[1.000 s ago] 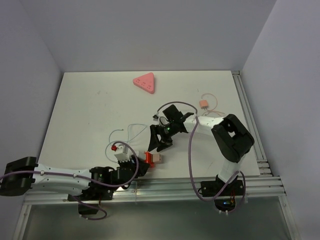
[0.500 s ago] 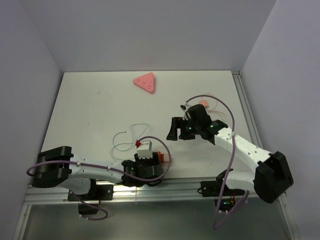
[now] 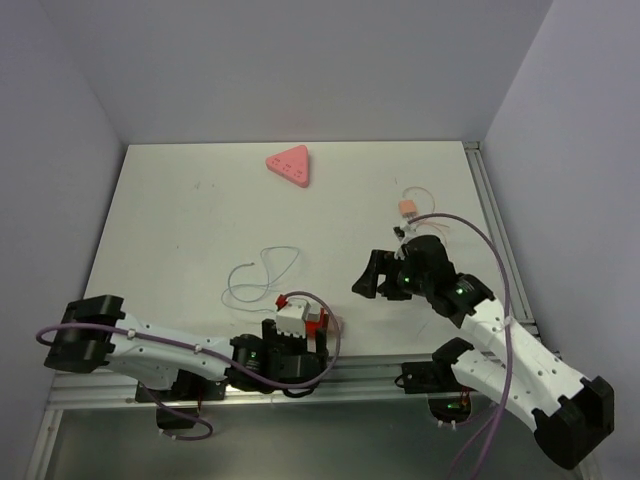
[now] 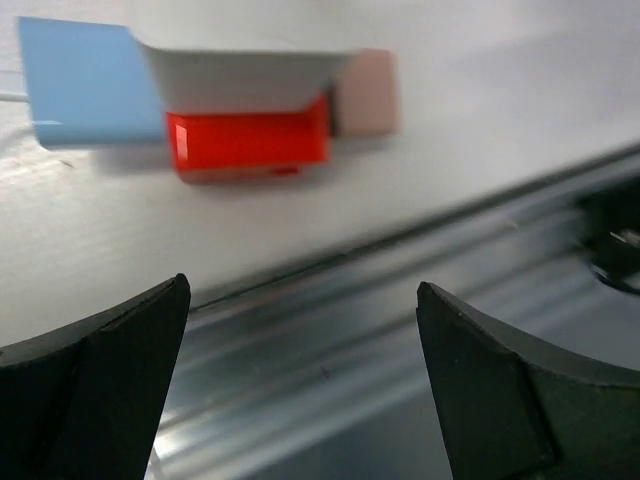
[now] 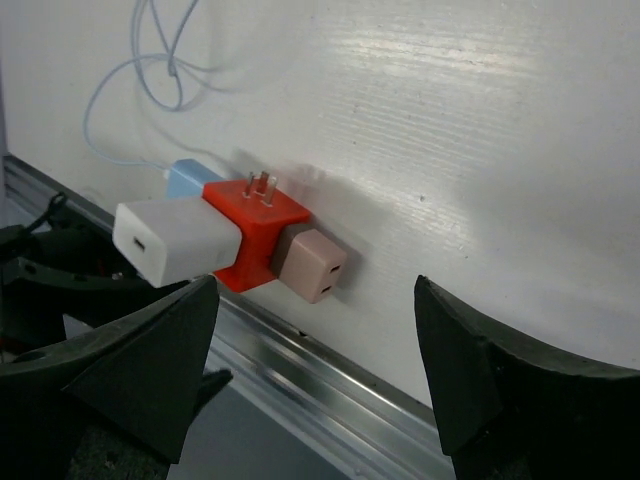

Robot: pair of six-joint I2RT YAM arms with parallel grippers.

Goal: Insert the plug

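A cluster of a white charger (image 3: pixel 292 312), a red adapter (image 3: pixel 315 323) and a beige socket block (image 5: pixel 310 265) lies at the table's front edge. The right wrist view also shows the charger (image 5: pixel 170 240), the adapter (image 5: pixel 255 225) with three prongs up, and a blue block (image 5: pixel 185 178). My left gripper (image 3: pixel 292 345) is open and empty just in front of the cluster, over the metal rail; its view shows the adapter (image 4: pixel 250 140). My right gripper (image 3: pixel 368 280) is open and empty, to the right of the cluster. A pink plug (image 3: pixel 405 208) on a thin cable lies at the far right.
A pink triangular block (image 3: pixel 290 165) sits at the back of the table. A thin white cable (image 3: pixel 258 275) loops behind the cluster. A metal rail (image 3: pixel 380 365) runs along the front edge, and another rail (image 3: pixel 495 235) along the right edge.
My right gripper has drawn back to the right, away from the cluster. My left arm has slid slightly right along the front edge, and the charger still sits beside the red adapter.
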